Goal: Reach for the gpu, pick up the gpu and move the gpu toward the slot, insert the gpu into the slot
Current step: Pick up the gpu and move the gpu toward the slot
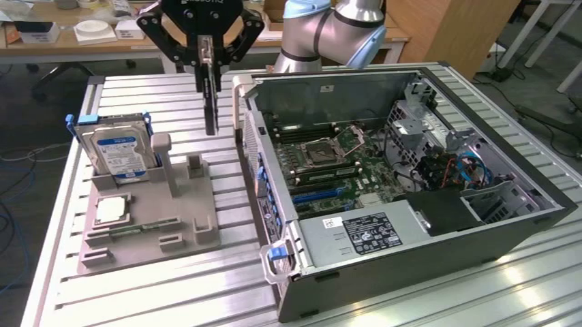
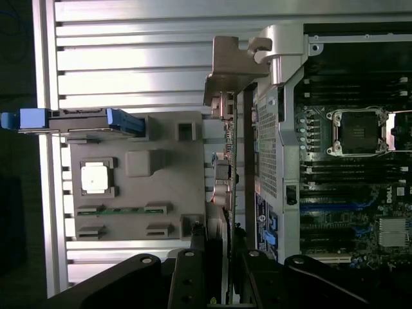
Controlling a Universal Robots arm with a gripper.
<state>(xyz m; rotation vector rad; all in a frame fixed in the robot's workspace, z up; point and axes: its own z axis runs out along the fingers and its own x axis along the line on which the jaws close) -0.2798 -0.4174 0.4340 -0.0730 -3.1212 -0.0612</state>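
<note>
The gpu [image 1: 211, 102] hangs edge-on and upright from my gripper [image 1: 209, 58], which is shut on its top edge. It is lifted clear of the grey holder tray [image 1: 182, 231] and hovers between that tray and the near wall of the open computer case [image 1: 272, 272]. In the wrist view the gpu [image 2: 233, 161] is a thin vertical edge running from my gripper [image 2: 222, 248] out to its silver end bracket [image 2: 228, 64]. The blue and black expansion slots [image 1: 318, 194] lie on the motherboard inside the case, in the wrist view at the slots [image 2: 328, 207]; which one is the target slot I cannot tell.
A silver blue-labelled hard drive [image 1: 116, 150] stands in the tray's far corner, and a square processor chip [image 1: 111, 210] lies flat in it. Inside the case are the CPU socket [image 1: 328, 146], a power supply [image 1: 364, 231] and cable bundles [image 1: 454, 167]. All rests on a ribbed aluminium table [image 1: 163, 300].
</note>
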